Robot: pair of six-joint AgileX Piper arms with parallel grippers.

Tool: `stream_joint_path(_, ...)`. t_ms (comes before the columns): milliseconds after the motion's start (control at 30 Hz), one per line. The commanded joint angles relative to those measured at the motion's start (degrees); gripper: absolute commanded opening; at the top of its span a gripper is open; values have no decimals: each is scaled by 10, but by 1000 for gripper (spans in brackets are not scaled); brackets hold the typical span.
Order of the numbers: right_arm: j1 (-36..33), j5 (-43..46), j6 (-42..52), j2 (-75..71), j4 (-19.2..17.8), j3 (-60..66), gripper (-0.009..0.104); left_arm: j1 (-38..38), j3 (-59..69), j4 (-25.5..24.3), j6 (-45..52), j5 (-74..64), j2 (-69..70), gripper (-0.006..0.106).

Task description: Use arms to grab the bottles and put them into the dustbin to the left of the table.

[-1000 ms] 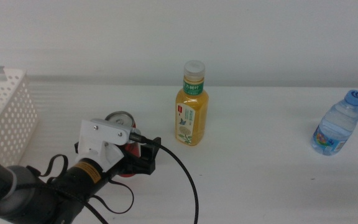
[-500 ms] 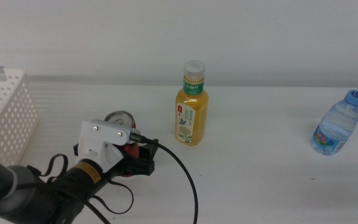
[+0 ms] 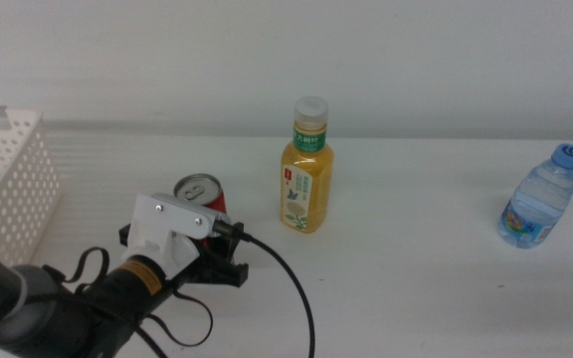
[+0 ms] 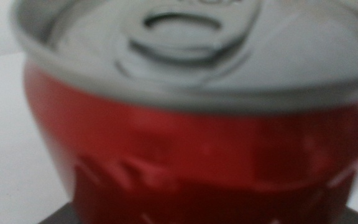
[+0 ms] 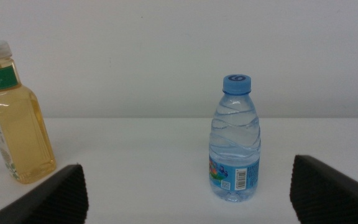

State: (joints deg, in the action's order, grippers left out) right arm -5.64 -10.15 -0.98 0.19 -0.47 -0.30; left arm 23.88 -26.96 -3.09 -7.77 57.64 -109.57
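Note:
The red soda can (image 3: 200, 193) stands on the white table (image 3: 416, 288), left of centre in the middle view. My left gripper (image 3: 219, 261) is around its lower part and looks shut on it. In the left wrist view the can (image 4: 191, 137) fills the picture and hides the jaws. The orange juice bottle (image 3: 307, 171) stands upright just right of the can, and the right wrist view also shows this bottle (image 5: 14, 118). The small water bottle (image 3: 542, 199) stands at the far right. My right gripper (image 5: 185, 165) is open, facing the water bottle (image 5: 235, 140) from a distance. The white dustbin (image 3: 8, 179) sits at the left edge.
A thick black cable (image 3: 301, 298) loops from the left arm across the table's front. A plain white wall backs the table. Bare tabletop lies between the juice bottle and the water bottle.
The left gripper has turned and shifted slightly toward the front. The can's top now sits a little further right, with more of its red side showing. Both bottles are unmoved.

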Motion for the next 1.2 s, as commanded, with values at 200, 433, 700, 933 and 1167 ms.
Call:
stream_joint_path(200,5,5,6,-23,-2,24,86,2,46,-40,-19,-86,125,-2)
stream_joint_path(433,5,5,6,-23,-2,24,86,2,41,-32,-18,-372,354,-2)
stream_joint_path(700,5,5,6,-23,-2,24,86,2,-61,-29,-18,-762,508,-2)
stream_joint_path(933,5,5,6,-23,-2,24,86,-2,-181,-17,20,-998,516,-2)
stream_joint_path(1167,5,5,6,-23,-2,24,86,-108,-290,-4,133,-1139,474,-2)
